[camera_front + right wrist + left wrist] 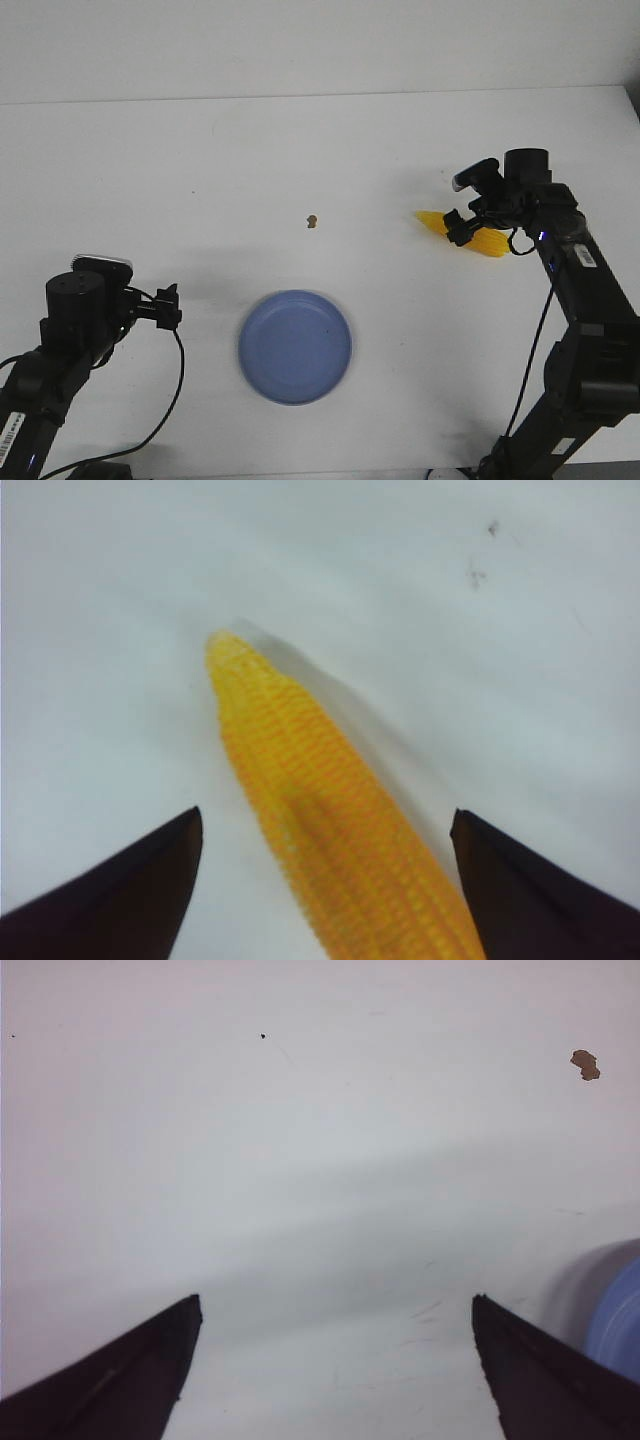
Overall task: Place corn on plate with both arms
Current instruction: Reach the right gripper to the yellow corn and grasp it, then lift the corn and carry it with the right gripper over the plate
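Note:
The yellow corn (488, 243) lies on the white table at the right, its tip pointing left. My right gripper (462, 226) is open and straddles it: in the right wrist view the corn (330, 830) lies between the two black fingers, with a gap on each side. The blue plate (295, 346) sits near the front middle of the table, empty. My left gripper (168, 305) is open and empty over bare table, left of the plate. In the left wrist view the plate's rim (620, 1325) shows beside one finger.
A tiny brown speck (313, 220) lies on the table behind the plate; it also shows in the left wrist view (586, 1064). The table's far edge meets a white wall.

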